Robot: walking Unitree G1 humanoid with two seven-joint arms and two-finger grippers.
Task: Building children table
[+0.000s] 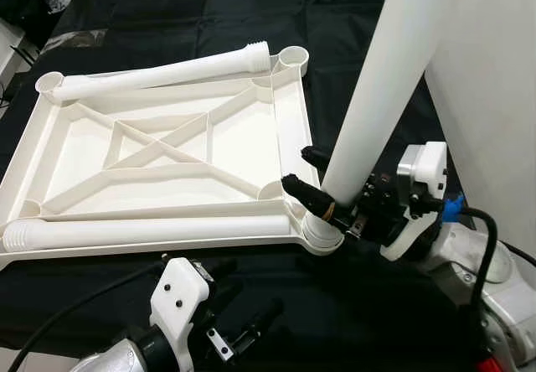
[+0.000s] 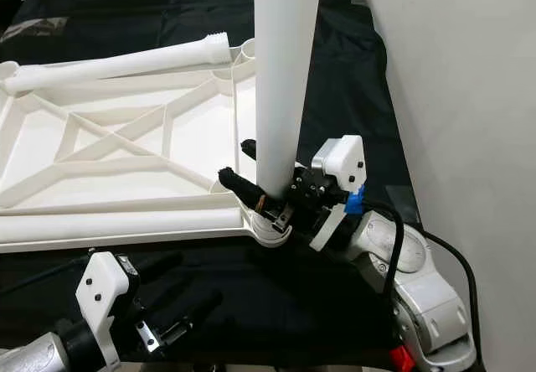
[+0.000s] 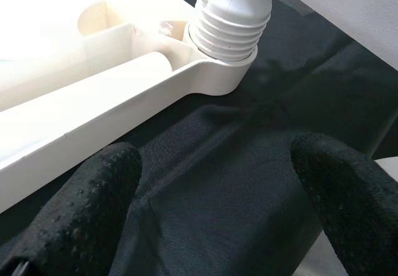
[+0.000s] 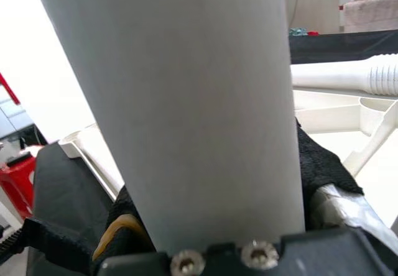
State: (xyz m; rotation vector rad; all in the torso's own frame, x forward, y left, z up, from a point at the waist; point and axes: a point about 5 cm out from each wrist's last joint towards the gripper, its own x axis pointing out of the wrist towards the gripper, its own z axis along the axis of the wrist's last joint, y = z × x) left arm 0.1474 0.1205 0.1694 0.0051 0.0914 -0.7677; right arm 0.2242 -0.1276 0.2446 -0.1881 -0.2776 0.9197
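White tabletop point(image 1: 167, 146) lies upside down on the black cloth point(image 1: 352, 54). An upright table leg point(image 1: 381, 95) stands in its near right corner socket point(image 1: 321, 234) (threads still showing above it, per left wrist view). Two loose legs point(image 1: 159, 74) lie across the tabletop. Right gripper point(image 1: 314, 183) is clamped around the upright leg just above the socket. Left gripper point(image 3: 211, 183) hovers over the cloth near that socket, fingers point(image 3: 81, 201) wide apart, holding nothing.
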